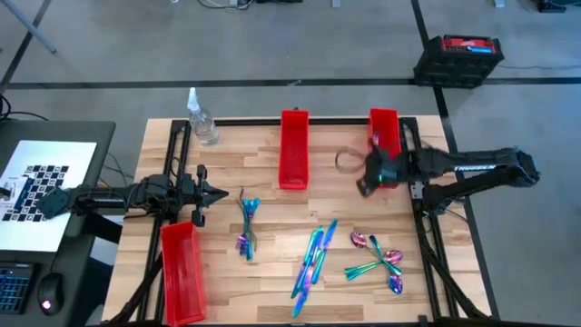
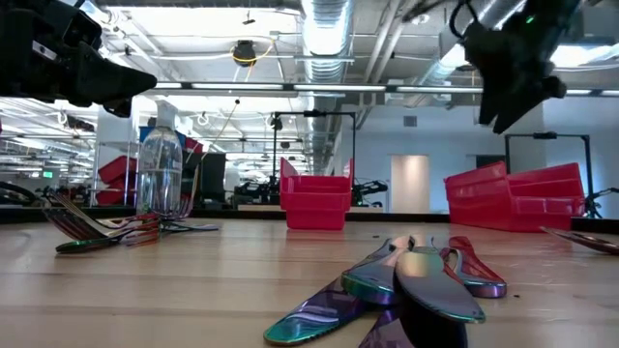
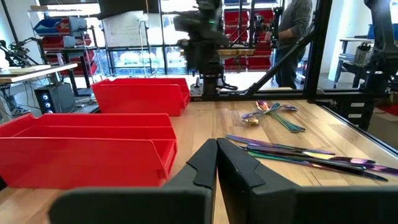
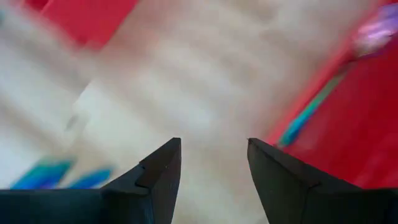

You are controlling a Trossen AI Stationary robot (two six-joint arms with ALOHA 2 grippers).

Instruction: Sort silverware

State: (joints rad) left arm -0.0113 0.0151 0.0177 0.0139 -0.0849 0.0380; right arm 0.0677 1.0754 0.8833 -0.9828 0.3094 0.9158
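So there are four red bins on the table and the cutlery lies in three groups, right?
Not quite: the high view shows three red bins, one at the far middle, one at the far right, one at the near left. The cutlery does lie in three groups: forks, knives, spoons.

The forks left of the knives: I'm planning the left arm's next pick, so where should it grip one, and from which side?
Judging by the high view, grip a fork across its slim mid-handle, coming straight down. They lie flat, bunched and overlapping, so a side approach would nudge neighbours. The left gripper is nearest.
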